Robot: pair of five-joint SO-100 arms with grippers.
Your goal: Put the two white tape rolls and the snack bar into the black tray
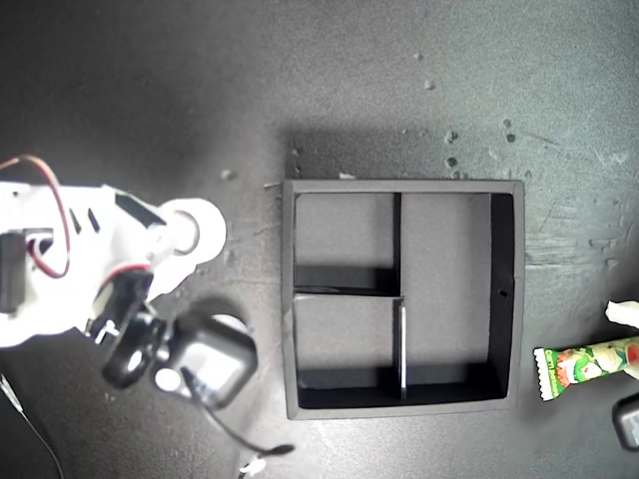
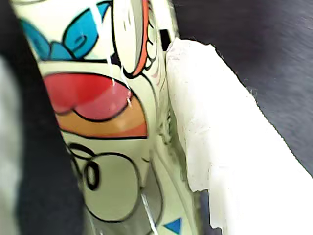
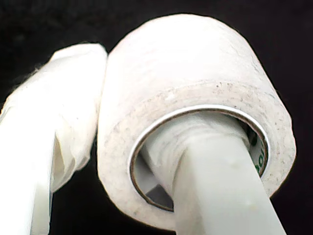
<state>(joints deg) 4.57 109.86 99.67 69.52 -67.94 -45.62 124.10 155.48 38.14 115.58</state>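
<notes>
The black tray [image 1: 399, 186] lies in the middle of the exterior view with its three compartments bare. At the exterior view's left, my second gripper [image 1: 185, 241] [image 3: 122, 107] is shut on a white tape roll [image 1: 200, 228] [image 3: 195, 63], one finger [image 3: 220, 196] through its centre and the other padded finger [image 3: 54, 142] outside. At the exterior view's right edge, my first gripper [image 1: 627, 359] [image 2: 127, 147] is shut on the snack bar [image 1: 584, 364] [image 2: 98, 98], pressed by a white padded finger [image 2: 220, 147]. The bar's crimped end points toward the tray. No other tape roll shows clearly.
The dark mat [image 1: 300, 80] carries small pale specks [image 1: 449, 150] behind the tray. The second arm's white body, red wire and black camera housing [image 1: 205, 359] fill the exterior view's lower left, with a cable [image 1: 250, 444] trailing toward the near edge.
</notes>
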